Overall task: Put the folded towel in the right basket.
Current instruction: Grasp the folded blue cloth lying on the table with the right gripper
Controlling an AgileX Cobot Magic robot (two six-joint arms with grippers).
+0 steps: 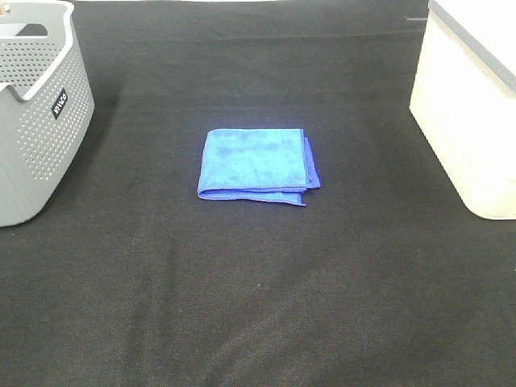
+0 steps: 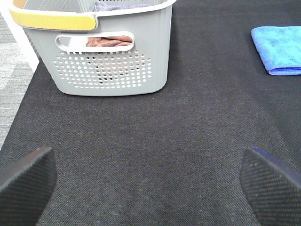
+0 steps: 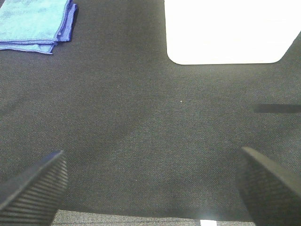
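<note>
A folded blue towel (image 1: 256, 165) lies flat on the black table cover, near the middle. It also shows in the left wrist view (image 2: 280, 48) and the right wrist view (image 3: 35, 22). The right basket (image 1: 476, 105) is cream-white and stands at the right edge; its wall shows in the right wrist view (image 3: 230, 30). My left gripper (image 2: 150, 181) is open and empty, well short of the towel. My right gripper (image 3: 153, 186) is open and empty near the table's front edge. Neither arm shows in the exterior high view.
A grey perforated basket (image 1: 32, 105) stands at the left edge; in the left wrist view (image 2: 113, 52) it has a yellow handle and holds brown cloth. The black table cover (image 1: 258, 298) lies around the towel.
</note>
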